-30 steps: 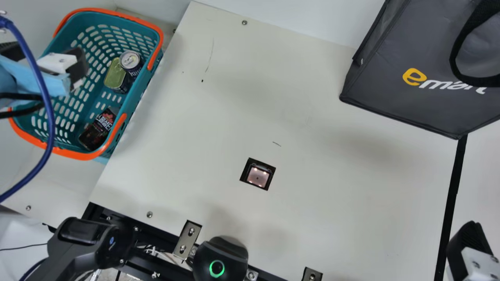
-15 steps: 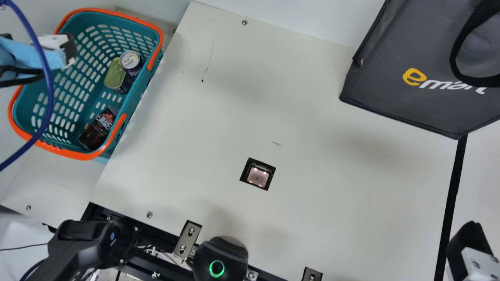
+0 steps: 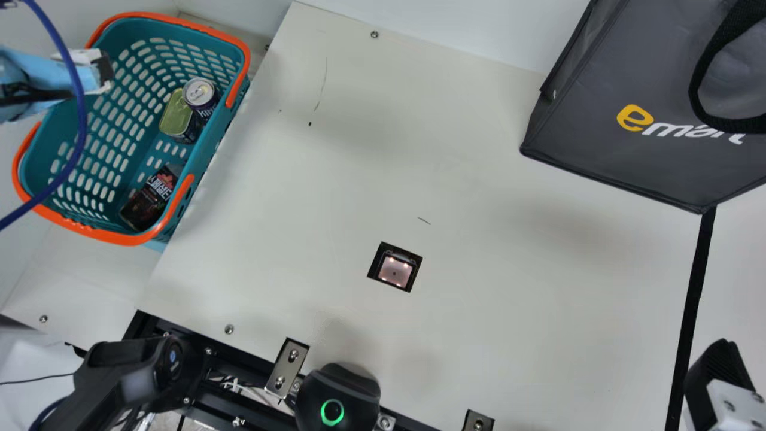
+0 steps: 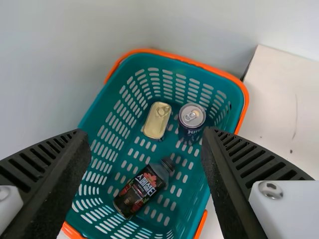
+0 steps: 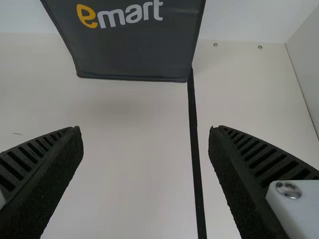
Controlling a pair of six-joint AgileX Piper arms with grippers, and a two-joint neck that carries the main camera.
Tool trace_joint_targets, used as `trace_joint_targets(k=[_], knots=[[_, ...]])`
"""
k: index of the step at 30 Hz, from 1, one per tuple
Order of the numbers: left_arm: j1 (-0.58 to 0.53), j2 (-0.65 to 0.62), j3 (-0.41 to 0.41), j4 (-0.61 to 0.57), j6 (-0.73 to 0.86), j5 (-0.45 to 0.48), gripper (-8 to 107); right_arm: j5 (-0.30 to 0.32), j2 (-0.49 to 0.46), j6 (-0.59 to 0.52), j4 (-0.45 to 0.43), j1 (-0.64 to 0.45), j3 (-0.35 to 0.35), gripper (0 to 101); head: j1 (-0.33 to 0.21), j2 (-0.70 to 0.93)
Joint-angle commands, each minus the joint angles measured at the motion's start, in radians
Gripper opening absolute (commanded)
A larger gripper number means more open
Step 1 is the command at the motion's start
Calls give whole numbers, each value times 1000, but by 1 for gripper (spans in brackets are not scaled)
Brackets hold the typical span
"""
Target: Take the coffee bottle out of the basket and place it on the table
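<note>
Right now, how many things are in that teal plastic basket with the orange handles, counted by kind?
Dark bottle with a black cap: 1
Round dark-blue metal drink can: 1
Flat gold-coloured tin: 1
Total in the basket: 3

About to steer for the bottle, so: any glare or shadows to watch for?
Main view: faint shadows on the table; small bright lights in the dark square panel. Left wrist view: pale glints on the tin and the top of the can; no strong glare across the coffee bottle. Right wrist view: faint shadow near the bag.
</note>
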Motion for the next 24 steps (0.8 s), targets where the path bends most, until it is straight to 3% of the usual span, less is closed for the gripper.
trace_joint_targets(k=[1, 24], knots=[[11, 11, 7, -11, 23, -10, 90, 0, 0, 0, 0, 0, 0, 91, -26, 2], [154, 191, 104, -219, 419, -141, 90, 0, 0, 0, 0, 0, 0, 91, -26, 2]])
